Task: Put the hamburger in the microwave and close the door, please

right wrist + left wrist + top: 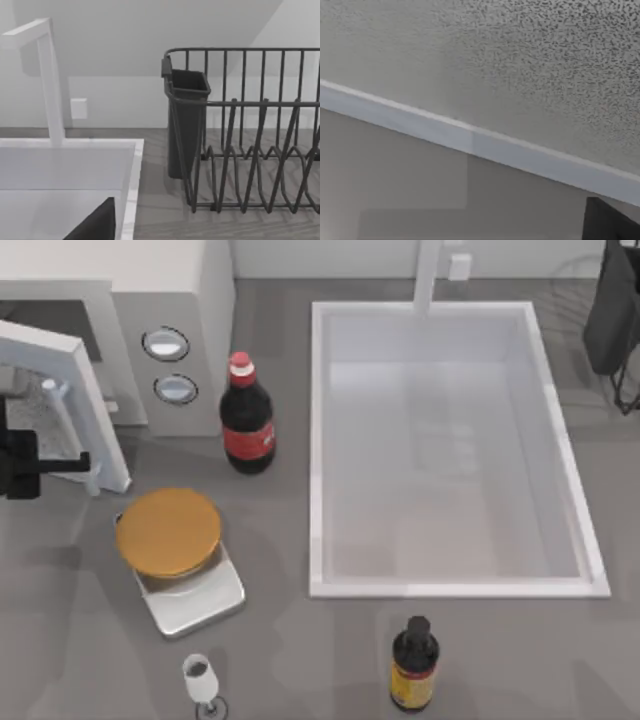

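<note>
Door (60, 400) swung open beside left tool (70, 465), whose grip I cannot tell

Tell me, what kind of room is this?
Most likely a kitchen counter. There is a white microwave with its door swung open, a big white sink with a tap, and a dark dish rack beside the sink.

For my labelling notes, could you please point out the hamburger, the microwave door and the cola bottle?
hamburger (168, 531), top view, centre of its bun top.
door (75, 400), top view, its white frame, swung open.
cola bottle (247, 432), top view, dark body above the red label.
</note>
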